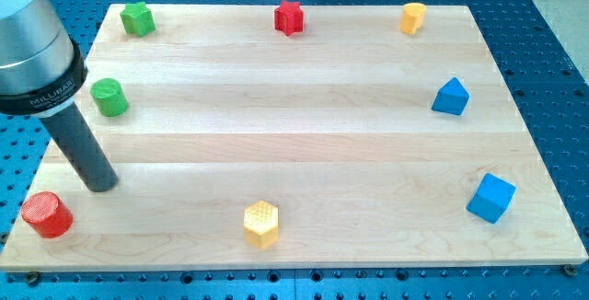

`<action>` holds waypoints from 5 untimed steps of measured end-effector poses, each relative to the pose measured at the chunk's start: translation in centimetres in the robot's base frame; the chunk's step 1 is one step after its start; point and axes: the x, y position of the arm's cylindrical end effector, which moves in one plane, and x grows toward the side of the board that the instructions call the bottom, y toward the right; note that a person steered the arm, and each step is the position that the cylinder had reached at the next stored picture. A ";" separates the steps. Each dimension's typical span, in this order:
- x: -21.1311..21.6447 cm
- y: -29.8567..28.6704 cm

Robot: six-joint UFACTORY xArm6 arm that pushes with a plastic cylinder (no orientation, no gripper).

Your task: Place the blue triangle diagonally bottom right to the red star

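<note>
The blue triangle lies near the board's right edge, about mid-height. The red star sits at the view's top, near the middle of the board's top edge. The blue triangle is far to the right of and below the red star. My tip rests on the board at the view's left, far from both blocks. It is just above and to the right of a red cylinder and below a green cylinder.
A green block sits at the top left. A yellow block sits at the top right. A yellow hexagon lies at the bottom middle. A blue cube lies at the bottom right. The wooden board lies on a blue perforated table.
</note>
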 end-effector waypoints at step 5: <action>0.5 0.0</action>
